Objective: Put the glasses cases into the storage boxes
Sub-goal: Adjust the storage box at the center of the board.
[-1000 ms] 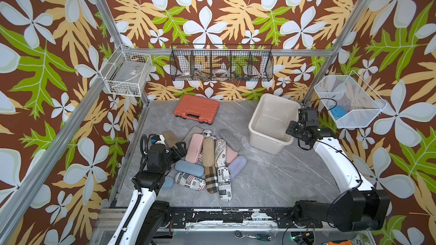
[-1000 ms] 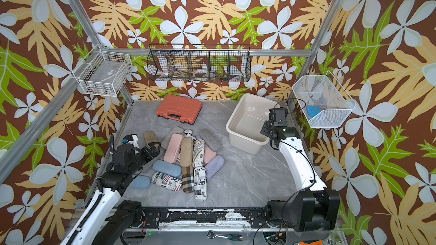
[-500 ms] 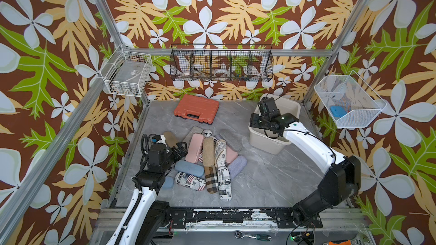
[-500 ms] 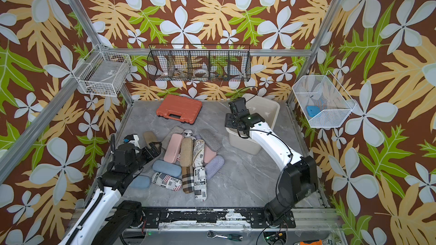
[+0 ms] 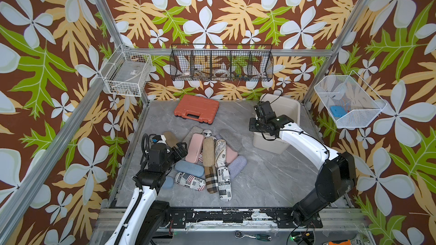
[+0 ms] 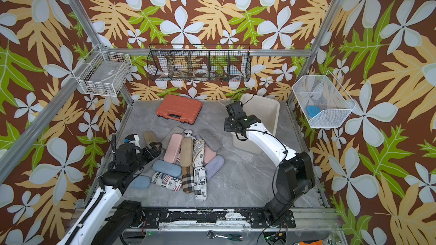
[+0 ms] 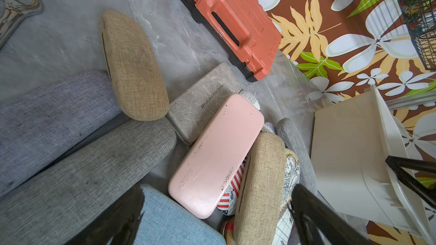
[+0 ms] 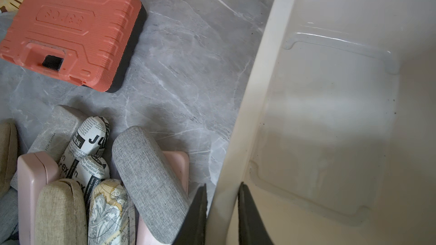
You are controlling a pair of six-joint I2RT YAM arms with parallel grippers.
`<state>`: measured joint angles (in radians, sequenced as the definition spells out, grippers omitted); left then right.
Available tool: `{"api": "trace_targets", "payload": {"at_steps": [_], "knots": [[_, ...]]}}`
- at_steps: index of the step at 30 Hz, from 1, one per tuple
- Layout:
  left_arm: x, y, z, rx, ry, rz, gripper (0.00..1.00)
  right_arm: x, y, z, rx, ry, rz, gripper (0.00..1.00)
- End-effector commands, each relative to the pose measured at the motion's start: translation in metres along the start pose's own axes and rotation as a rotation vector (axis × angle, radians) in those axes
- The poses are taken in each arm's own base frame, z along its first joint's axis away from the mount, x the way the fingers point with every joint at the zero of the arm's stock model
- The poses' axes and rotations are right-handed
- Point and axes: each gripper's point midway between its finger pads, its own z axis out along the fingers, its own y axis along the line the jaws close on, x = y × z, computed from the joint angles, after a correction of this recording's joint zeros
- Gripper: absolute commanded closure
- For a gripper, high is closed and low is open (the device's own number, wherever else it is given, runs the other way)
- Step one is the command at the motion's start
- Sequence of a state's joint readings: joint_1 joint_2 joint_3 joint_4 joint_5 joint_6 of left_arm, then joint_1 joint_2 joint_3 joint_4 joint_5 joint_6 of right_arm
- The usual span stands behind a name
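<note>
1. The glasses cases (image 5: 207, 159) lie heaped together on the grey bench (image 5: 262, 180), left of its middle.
2. The storage box (image 5: 289, 111) stands at the bench's back right corner, near the heap.
3. The right fingers (image 8: 197, 218) are clamped on the box's rim at the side facing the heap, one inside and one outside.
4. The left fingers (image 7: 313, 220) are spread wide over the heap's left side, holding nothing.
5. An orange toolcase (image 5: 196, 111) lies by the back edge.
</note>
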<state>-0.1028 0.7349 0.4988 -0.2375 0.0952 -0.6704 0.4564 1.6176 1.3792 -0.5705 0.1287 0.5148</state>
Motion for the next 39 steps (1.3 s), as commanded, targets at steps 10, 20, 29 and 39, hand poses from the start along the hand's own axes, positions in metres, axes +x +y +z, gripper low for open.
{"api": "trace_targets", "payload": {"at_steps": [10, 20, 29, 39], "knots": [[0.0, -0.006, 0.001, 0.031, 0.005, 0.008, 0.02, 0.06, -0.032, -0.057, -0.007, 0.076, -0.105, 0.94], [0.015, -0.024, 0.003, 0.145, 0.082, 0.022, 0.05, 0.115, -0.052, -0.084, -0.04, 0.136, -0.084, 0.92], [0.039, -0.051, 0.015, 0.143, 0.15, 0.092, 0.08, 0.135, -0.032, -0.083, -0.003, 0.127, -0.116, 0.94], [0.046, -0.067, 0.022, 0.156, 0.202, 0.138, 0.1, 0.115, -0.017, -0.096, -0.045, 0.047, -0.051, 0.96]]}}
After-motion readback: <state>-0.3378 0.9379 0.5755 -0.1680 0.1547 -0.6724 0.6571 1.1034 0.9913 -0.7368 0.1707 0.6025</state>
